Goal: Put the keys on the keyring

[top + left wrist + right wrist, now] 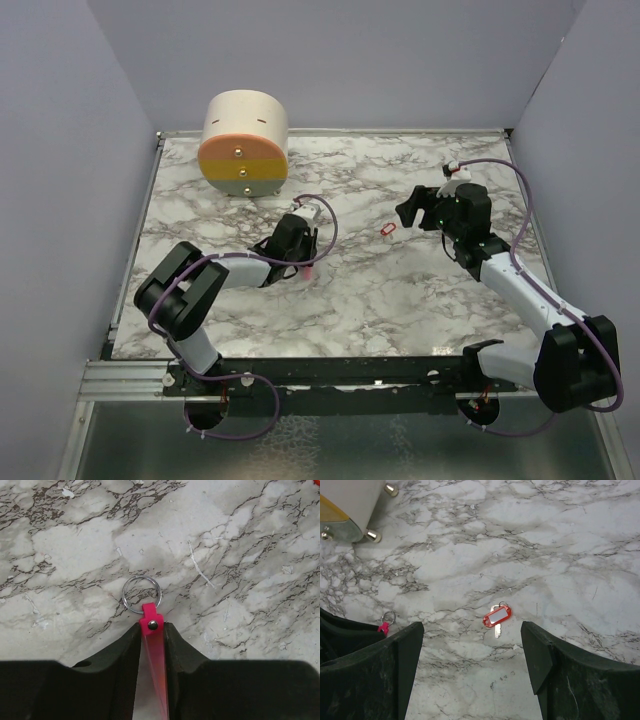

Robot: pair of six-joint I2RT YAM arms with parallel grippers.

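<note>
Between left fingers [119, 672], keyring [149, 617] strip, its lower end hidden.

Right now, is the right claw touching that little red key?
Apart. The right wrist view shows the keys lying flat on the table between the wide-open fingers of the right gripper, bare marble on both sides.

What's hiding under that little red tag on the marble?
A silver key pokes out from under the red tag, its tip showing at the tag's lower edge. The tag covers only the middle of the key, so part of its head can be seen.
</note>
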